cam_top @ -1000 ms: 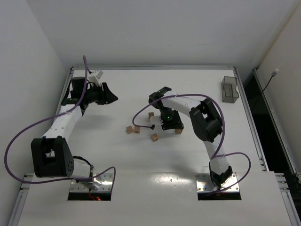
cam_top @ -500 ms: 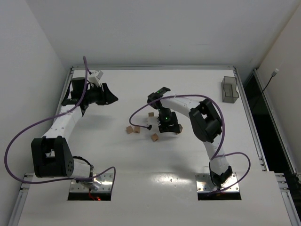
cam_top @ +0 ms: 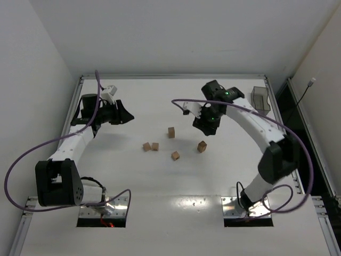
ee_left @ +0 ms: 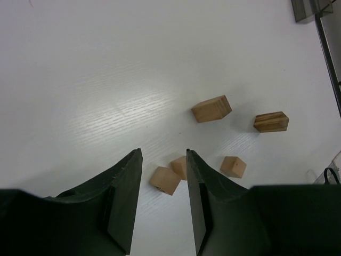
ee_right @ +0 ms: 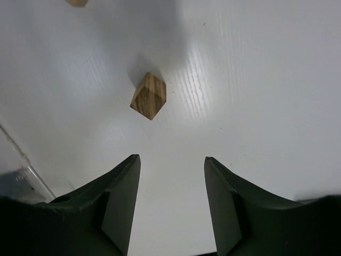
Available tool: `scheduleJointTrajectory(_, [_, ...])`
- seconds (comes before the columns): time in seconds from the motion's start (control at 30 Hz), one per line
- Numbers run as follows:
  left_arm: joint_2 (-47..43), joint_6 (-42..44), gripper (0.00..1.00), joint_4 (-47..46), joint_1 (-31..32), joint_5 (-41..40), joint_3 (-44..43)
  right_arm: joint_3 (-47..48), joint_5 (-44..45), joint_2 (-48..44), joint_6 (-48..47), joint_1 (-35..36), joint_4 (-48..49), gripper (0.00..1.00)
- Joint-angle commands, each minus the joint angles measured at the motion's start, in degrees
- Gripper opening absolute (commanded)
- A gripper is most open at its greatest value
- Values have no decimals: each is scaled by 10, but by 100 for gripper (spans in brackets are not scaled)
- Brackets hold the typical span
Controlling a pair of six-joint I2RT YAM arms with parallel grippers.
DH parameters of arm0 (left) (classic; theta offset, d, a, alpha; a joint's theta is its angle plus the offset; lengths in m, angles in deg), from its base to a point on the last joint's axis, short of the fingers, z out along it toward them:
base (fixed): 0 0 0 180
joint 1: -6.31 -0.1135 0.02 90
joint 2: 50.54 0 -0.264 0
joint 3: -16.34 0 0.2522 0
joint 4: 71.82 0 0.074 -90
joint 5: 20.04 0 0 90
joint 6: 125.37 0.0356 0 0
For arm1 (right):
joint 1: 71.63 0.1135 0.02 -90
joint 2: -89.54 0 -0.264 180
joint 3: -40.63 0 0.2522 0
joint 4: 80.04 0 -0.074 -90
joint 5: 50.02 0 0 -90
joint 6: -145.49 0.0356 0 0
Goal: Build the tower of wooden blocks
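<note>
The left gripper [cam_top: 126,113] hovers at nine o'clock of the table [cam_top: 133,184], with its fingers spread and holding nothing. The blocks lie loose near the middle and none is stacked, so there is no tower yet. One block [cam_top: 146,146] sits just beside a second block [cam_top: 155,146]; I think fingers reaching for either could push its neighbour away. The right gripper [ee_right: 171,161], also spread and empty, hangs at one o'clock from another block [ee_right: 148,95]. This one lies cornerwise to the fingers, so a grip on its corners may twist it. The purple cable [cam_top: 178,101] could sweep over blocks. The grey bin [cam_top: 259,100], at two o'clock, blocks nothing.
</note>
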Motion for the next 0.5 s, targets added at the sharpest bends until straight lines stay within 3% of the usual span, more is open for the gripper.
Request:
scheduleJointTrajectory(0.0, [-32, -15, 35, -31, -4, -10, 12, -111, -29, -110, 133, -5, 148, 48])
scheduleJointTrajectory(0.23, [-56, -44, 35, -25, -4, -102, 22, -310, -72, -239, 359, -3, 305, 46])
scheduleJointTrajectory(0.47, [-73, -44, 36, -30, -4, -137, 41, -366, 6, -260, 414, -9, 405, 45])
